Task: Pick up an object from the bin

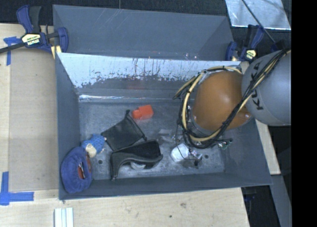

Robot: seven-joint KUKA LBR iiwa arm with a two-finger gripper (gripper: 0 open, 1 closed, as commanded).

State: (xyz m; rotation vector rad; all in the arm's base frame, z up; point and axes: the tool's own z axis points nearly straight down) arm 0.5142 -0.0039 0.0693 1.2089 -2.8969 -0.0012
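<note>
Gripper (192, 157) mostly hidden under orange cover (218, 103).
Whitish obj (178, 153) beside it too small to ID; arm (272, 92) cut off at pic's R edge.

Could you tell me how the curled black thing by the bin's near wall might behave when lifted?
The curled black thing looks thick and rigid, so it would probably keep its shape. Lying flat, it seems unlikely to roll. It touches a black sheet, which might drag along.

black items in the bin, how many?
2. One black flat piece at the floor's middle; one black curved piece close against its near side. The arm may hide others.
</note>
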